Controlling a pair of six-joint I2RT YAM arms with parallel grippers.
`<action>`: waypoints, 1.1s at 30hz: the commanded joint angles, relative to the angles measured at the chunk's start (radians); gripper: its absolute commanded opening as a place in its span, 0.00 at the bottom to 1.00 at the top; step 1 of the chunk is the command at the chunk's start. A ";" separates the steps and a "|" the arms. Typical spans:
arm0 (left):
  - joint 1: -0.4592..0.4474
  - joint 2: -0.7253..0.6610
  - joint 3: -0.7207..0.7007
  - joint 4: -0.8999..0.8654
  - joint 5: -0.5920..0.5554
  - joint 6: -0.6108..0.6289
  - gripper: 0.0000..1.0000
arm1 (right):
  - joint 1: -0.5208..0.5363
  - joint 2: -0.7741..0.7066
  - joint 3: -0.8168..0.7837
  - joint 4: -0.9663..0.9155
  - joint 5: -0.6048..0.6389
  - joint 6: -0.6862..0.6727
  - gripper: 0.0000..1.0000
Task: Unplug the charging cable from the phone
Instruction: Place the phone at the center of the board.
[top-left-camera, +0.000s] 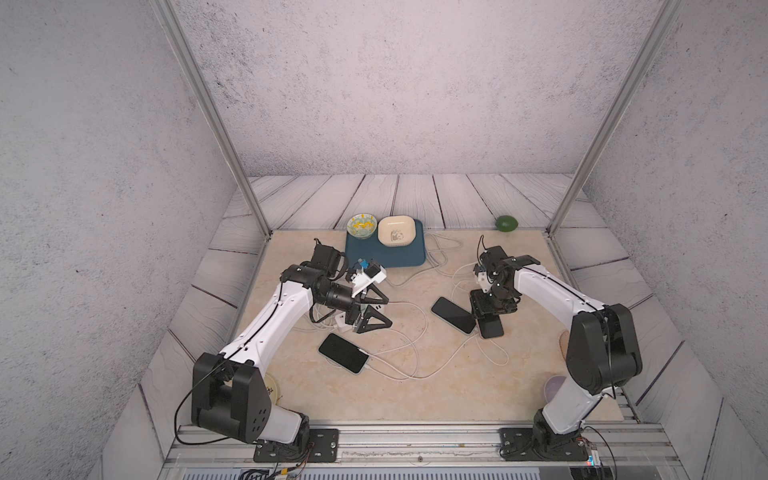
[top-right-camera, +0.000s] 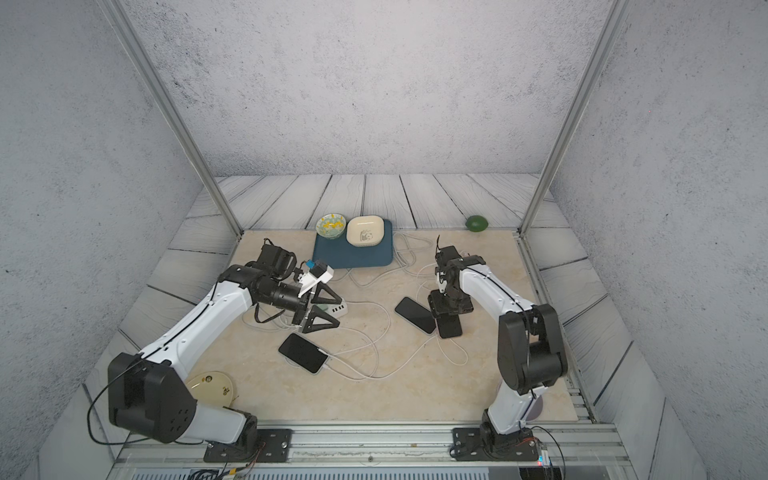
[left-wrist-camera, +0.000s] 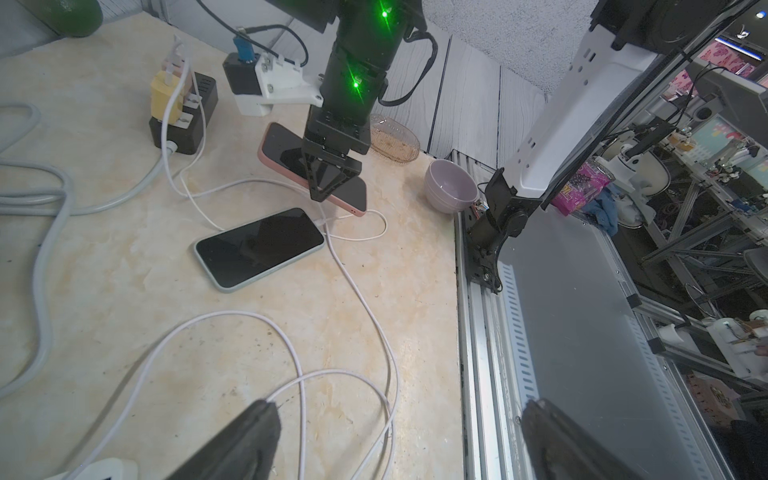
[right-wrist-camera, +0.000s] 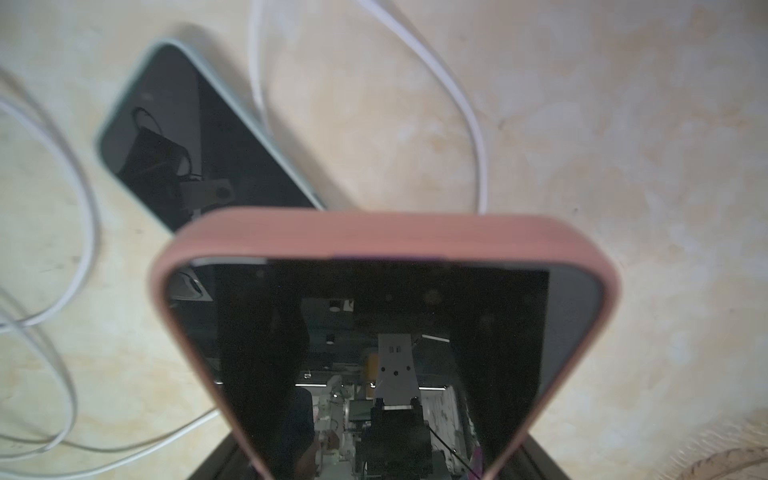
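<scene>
1 phone is in hand: the pink phone (left-wrist-camera: 280, 147) sits between the right jaws, which are closed on its 2 long edges. The grip is around the middle of the phone's length, so the far short edge, opposite the port end, projects free beyond the jaws. This hold appears intended to anchor the phone while the plug is pulled. The phone looks raised and tilted above the worktop (top-left-camera: 436, 399); whether any corner touches it cannot be told.

The cable (right-wrist-camera: 473, 124) runs in a white curve to that far short edge and disappears behind it. The plug is hidden, so it is probably not yet withdrawn.

The green phone (left-wrist-camera: 259, 247) lies flat, screen up, just beside the pink phone, with a white lead meeting 1 end. A 3rd phone (top-left-camera: 343, 352) lies nearer the left arm, also with a lead attached.

The left jaws are spread wide and empty above the white power strip (top-right-camera: 340, 309), well apart from the pink phone and its cable. The left jaws would likely need to cross to the cable near the plug. The leads overlap, so the wrong one could be taken.
</scene>
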 joint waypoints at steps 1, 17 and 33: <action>0.008 -0.001 -0.005 -0.019 0.014 0.003 0.98 | -0.066 0.022 -0.020 -0.020 0.048 -0.023 0.13; 0.009 -0.007 -0.007 -0.033 0.012 0.006 0.98 | -0.204 0.204 0.007 -0.005 0.160 -0.035 0.16; 0.020 -0.024 -0.011 -0.045 0.013 0.019 0.98 | -0.205 0.226 0.029 0.001 0.137 -0.037 0.61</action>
